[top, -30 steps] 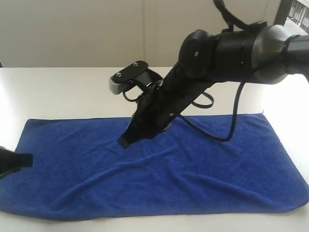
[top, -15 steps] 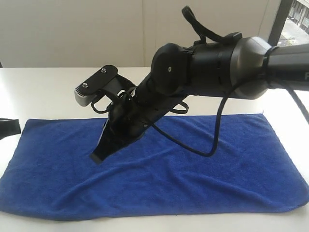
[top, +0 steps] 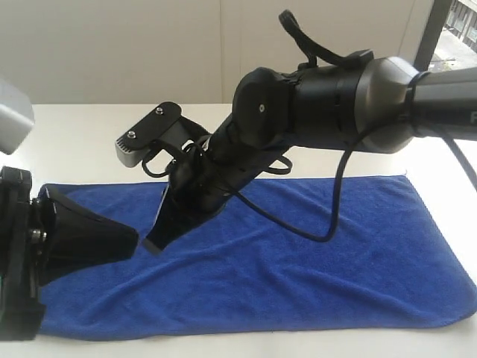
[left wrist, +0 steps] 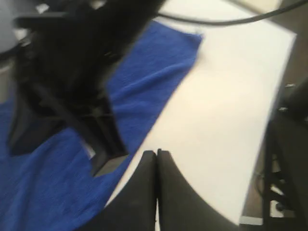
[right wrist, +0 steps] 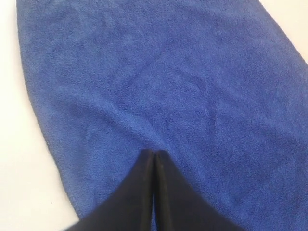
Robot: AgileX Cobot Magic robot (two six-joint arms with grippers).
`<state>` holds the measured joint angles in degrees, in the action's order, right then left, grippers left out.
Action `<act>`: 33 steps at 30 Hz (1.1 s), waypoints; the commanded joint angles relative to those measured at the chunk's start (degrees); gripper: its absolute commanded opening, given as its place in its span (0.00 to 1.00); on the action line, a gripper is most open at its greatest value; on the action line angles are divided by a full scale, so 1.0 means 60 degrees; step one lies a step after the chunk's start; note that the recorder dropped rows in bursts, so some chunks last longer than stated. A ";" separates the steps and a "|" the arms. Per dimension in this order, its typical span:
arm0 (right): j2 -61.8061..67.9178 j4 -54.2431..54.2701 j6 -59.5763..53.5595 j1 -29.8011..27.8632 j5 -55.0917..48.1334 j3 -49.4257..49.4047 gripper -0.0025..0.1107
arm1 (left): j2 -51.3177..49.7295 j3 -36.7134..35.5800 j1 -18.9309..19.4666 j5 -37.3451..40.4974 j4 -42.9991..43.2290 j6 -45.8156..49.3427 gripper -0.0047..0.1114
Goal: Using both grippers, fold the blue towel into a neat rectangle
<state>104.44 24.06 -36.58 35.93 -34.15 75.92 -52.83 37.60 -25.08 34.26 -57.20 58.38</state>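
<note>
— Blue towel point(top: 320, 261)? Spread flat on the table point(top: 74, 142).
— Right claw point(top: 154, 242)?
— Pinched closed, empty, over the towel, left of its middle. Left claw point(top: 133, 240) likewise closed, over the towel's left end.

The exterior camera looks from beyond one long edge of the deep royal-blue microfibre towel point(top: 313, 268), facing across it toward a pale wall point(top: 112, 45), near enough that the cloth spans the view. The left wrist camera looks down along the closed black pincer left gripper point(left wrist: 157, 153) from just beside the towel's edge, sharing that edge and the black pincer right gripper point(left wrist: 108, 161) with the exterior view. The right wrist camera hangs close over the towel, facing down.
</note>
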 commanded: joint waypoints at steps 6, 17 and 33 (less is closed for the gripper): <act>0.0023 -0.0373 -0.0128 0.0008 -0.0251 -0.0018 0.02 | -0.0607 -0.0250 0.3498 0.2845 -0.0591 0.0563 0.04; 0.0111 -0.0373 -0.0128 0.0008 0.0353 -0.0018 0.02 | -0.0647 -0.3210 0.7497 0.0425 -0.1261 -0.1692 0.04; 0.1532 0.1250 -0.3945 0.2108 0.2175 0.0001 0.15 | -0.0647 -0.4313 0.7497 -0.3505 -0.2212 -0.2281 0.31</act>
<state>112.18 30.94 -56.32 45.74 -26.80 75.92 -56.75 12.05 19.88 14.33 -68.13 45.01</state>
